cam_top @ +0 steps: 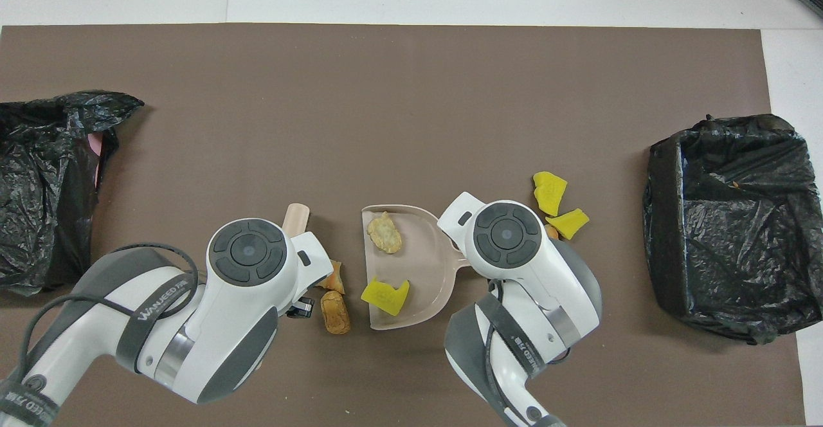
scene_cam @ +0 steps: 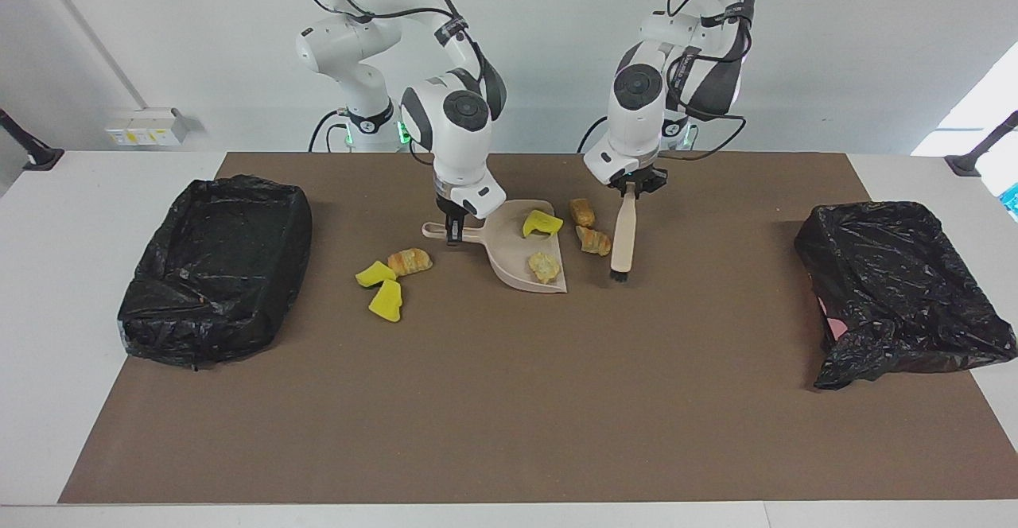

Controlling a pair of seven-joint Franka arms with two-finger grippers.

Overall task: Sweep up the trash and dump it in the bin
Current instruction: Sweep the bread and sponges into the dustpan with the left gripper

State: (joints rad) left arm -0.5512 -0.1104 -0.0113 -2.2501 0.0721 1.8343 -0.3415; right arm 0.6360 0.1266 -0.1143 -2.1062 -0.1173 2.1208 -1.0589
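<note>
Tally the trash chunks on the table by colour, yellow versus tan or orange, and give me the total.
Yellow sponge-like wedges: 3, one in the dustpan at, two on the mat at and.
Tan or orange bread-like lumps: 4, at in the dustpan.
Total: 7
</note>
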